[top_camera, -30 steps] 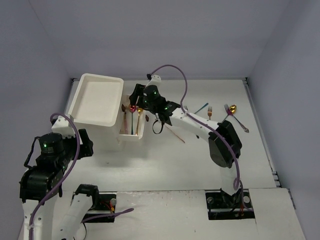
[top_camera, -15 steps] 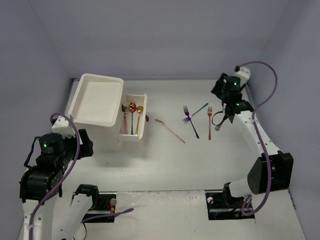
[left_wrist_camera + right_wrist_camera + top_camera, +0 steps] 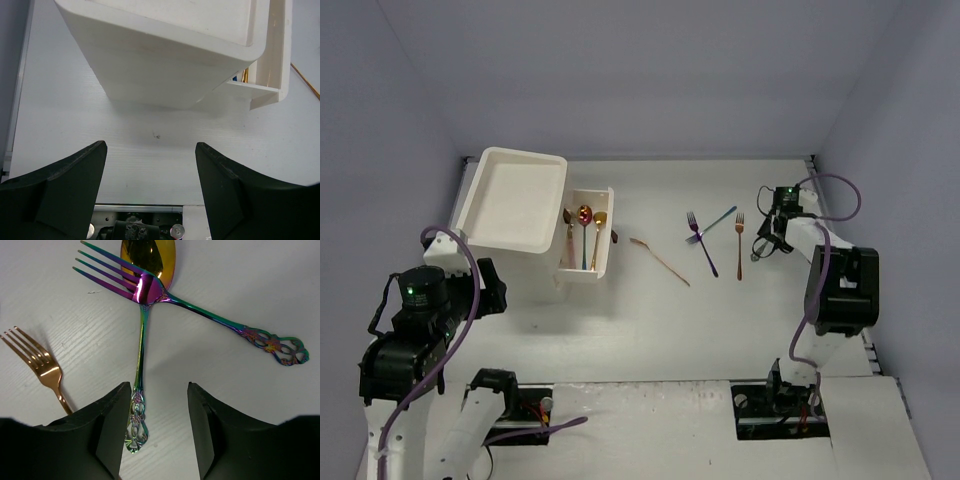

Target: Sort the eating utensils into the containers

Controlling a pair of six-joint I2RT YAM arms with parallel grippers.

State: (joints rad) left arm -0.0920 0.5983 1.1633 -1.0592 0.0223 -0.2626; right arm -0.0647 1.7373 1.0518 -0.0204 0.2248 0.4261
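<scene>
White worktop [image 3: 650,320] and the tall white box-shaped drawer unit [image 3: 510,205] hadn't shifted over the last second. The change was the right arm. A second earlier it reached across over the pulled-out shallow white drawer [image 3: 606,262], then it swung far right, and now it sat low at the worktop's right side.

My read: one drop-off was done and the next pick was being lined up.

Right pincer [image 3: 159,387] had its jaws apart, astride the handle end of the iridescent rainbow spoon with a gold bowl [image 3: 141,340]. It wasn't clamped, and I couldn't tell if a pad touched metal. Left pincer [image 3: 150,145] was spread wide on nothing, parked beside the unit's near wall, same as before.

The drawer held three spoons [image 3: 584,235] (copper, reddish, gold), unchanged from half a second earlier.

Loose on the worktop:
- a slim copper utensil [image 3: 660,260], nearest the drawer
- a purple fork [image 3: 703,243], with a teal-handled piece [image 3: 722,217] crossing it
- a copper fork [image 3: 740,245]

In the right wrist view, an iridescent rainbow fork [image 3: 200,310] lay across the target spoon's neck, so lifting the spoon would probably drag the fork.

Hidden or unclear:
- From above, the right arm covered the rainbow pair.
- No other drawer showed.
- The teal piece's head and the slim copper utensil's type were too small to call.
- The spoon bowl was cut off at the top of the wrist frame.
</scene>
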